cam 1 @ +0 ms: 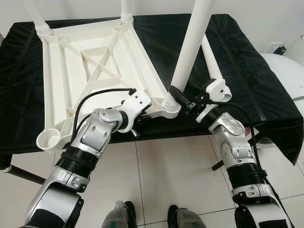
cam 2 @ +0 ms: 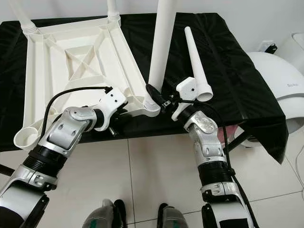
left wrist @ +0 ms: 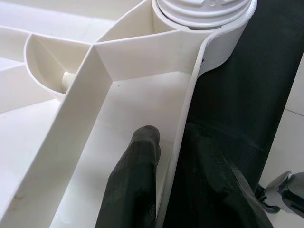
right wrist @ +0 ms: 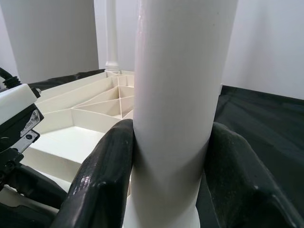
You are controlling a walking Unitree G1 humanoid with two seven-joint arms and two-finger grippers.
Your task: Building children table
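Observation:
A white plastic table top [cam 1: 85,61] lies upside down on a black-covered table [cam 1: 247,71]. Two legs [cam 1: 38,16] stand in its far corners. The near-left socket [cam 1: 50,138] holds no leg. A third leg [cam 1: 190,47] stands upright in the near-right corner socket [cam 1: 170,105], and my right gripper [right wrist: 168,171] is shut on it just above the socket, one finger [right wrist: 102,180] on each side. My left gripper [left wrist: 173,190] is shut on the table top's rim [left wrist: 187,118] beside that corner. A loose leg [cam 2: 195,66] lies on the cloth to the right.
A white rounded appliance [cam 1: 287,76] stands at the right, with a wall socket [cam 1: 277,48] behind it. The black cloth hangs over the table's right corner [cam 1: 280,137]. Tiled floor [cam 1: 180,175] lies below, with my feet [cam 1: 123,216] near the table's front edge.

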